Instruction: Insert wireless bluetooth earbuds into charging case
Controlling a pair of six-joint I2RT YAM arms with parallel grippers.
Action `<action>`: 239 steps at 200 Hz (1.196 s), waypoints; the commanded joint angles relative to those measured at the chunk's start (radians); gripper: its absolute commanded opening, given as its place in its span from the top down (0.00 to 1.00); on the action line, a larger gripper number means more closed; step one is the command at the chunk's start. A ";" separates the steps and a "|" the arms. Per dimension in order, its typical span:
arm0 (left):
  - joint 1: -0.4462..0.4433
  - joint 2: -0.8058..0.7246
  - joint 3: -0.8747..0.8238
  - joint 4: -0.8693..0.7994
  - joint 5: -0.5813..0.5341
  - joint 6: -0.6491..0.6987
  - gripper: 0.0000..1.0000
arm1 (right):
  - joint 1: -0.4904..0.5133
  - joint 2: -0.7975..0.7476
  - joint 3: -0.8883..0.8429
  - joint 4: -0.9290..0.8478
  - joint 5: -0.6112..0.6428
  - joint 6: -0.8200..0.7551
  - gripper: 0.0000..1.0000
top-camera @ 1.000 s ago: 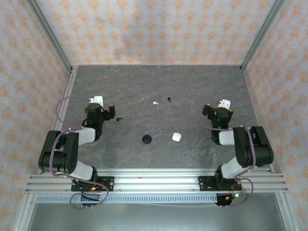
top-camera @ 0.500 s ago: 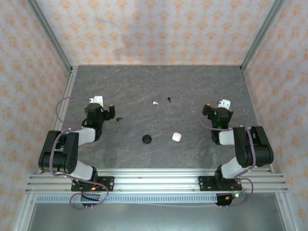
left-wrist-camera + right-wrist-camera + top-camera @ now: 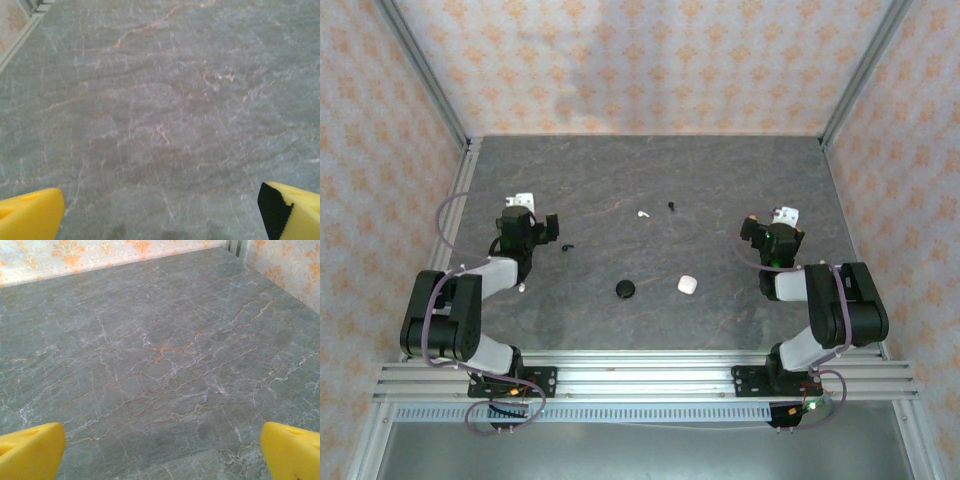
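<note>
Grey marble table (image 3: pixel 650 165) btwn papered walls. Seeing left gripper (image 3: pixel 161 200) at left, pads wide apart, gripping nothing; black earbud (image 3: pixel 567 246) lying just right of it. Spotting white earbud (image 3: pixel 643 213) & 2nd black earbud (image 3: pixel 672 206) farther back, mid-table; black puck (image 3: pixel 625 289) & white case (image 3: pixel 687 284) sitting nearer. Seeing right gripper (image 3: pixel 162 440) at right, pads apart too.
</note>
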 commanded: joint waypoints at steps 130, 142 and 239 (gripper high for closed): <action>-0.059 -0.354 0.448 -1.442 -0.114 -0.607 0.03 | 0.170 -0.118 0.643 -1.259 -0.224 0.260 0.07; -0.103 -0.362 0.427 -1.476 -0.075 -0.646 0.05 | 0.202 -0.097 0.659 -1.285 -0.261 0.288 0.07; -0.741 -0.036 0.391 -1.218 0.031 -0.964 0.06 | 0.321 0.036 0.749 -1.389 -0.433 0.332 0.08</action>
